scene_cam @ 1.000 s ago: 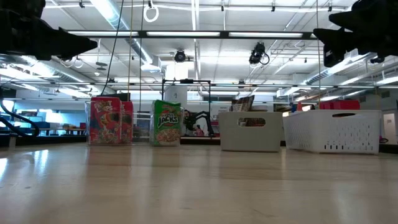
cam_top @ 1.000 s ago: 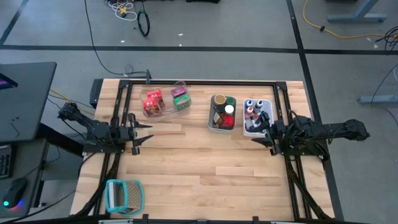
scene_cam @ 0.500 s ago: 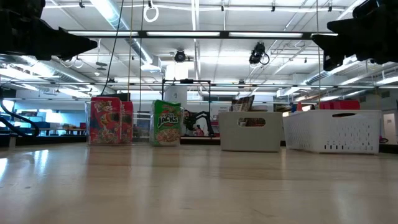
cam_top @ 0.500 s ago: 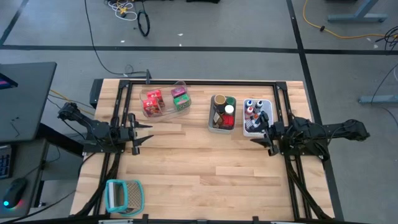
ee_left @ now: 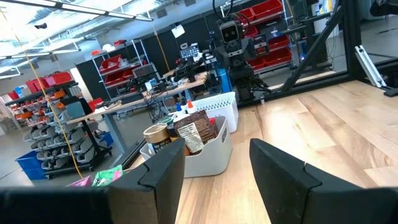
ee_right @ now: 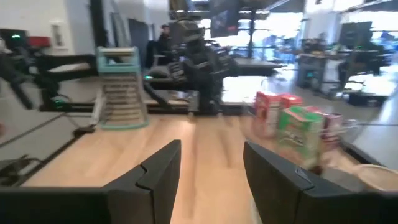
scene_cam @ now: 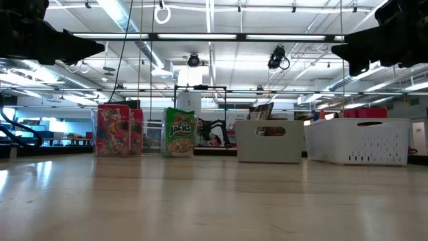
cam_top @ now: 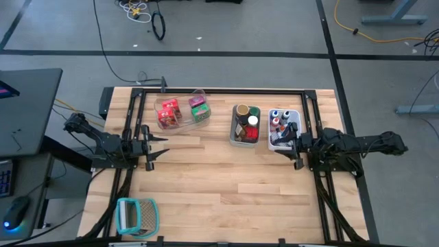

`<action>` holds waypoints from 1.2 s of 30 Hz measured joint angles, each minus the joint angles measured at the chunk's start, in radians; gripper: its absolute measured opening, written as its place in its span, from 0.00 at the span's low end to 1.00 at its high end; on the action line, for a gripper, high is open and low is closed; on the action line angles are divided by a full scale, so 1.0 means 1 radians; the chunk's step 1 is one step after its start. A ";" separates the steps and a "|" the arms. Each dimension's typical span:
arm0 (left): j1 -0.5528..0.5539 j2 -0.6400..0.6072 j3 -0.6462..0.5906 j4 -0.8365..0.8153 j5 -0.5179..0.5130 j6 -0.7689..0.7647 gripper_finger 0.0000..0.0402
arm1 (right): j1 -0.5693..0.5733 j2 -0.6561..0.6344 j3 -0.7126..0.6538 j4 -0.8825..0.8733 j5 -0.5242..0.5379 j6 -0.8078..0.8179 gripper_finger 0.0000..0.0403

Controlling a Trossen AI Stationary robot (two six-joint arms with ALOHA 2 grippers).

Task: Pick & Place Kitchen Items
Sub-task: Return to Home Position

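Observation:
The kitchen items sit in three bins at the table's far side. Red and green packets (cam_top: 180,111) stand in a clear bin (cam_top: 199,93), jars (cam_top: 245,113) in a grey bin (cam_top: 233,137), and small capped bottles (cam_top: 280,122) in a white bin (cam_top: 274,147). My left gripper (cam_top: 158,147) hovers open above the table's left side, near the clear bin, pointing level toward the right. My right gripper (cam_top: 287,156) hovers open beside the white bin's near end, pointing level toward the left. Nothing lies between either pair of fingers (ee_left: 217,180) (ee_right: 208,180).
A teal-and-white ribbed holder (cam_top: 136,215) stands at the table's near left corner. A dark frame (cam_top: 219,90) runs along the table's far edge and sides. Bare wood (cam_top: 226,185) stretches between the two arms and toward the near edge.
My right gripper has rolled and tipped a little beside the white bin, sinking slightly and moving slightly to the left. The gap between its fingers is unchanged.

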 joint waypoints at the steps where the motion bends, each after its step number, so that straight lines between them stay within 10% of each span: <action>1: 0.000 0.000 0.000 0.000 0.000 0.000 0.47 | 0.000 -0.006 0.000 -0.004 0.017 0.000 0.46; 36: 0.000 0.000 0.000 0.000 0.000 0.000 0.47 | 0.000 -0.074 -0.069 -0.029 -0.038 0.023 0.46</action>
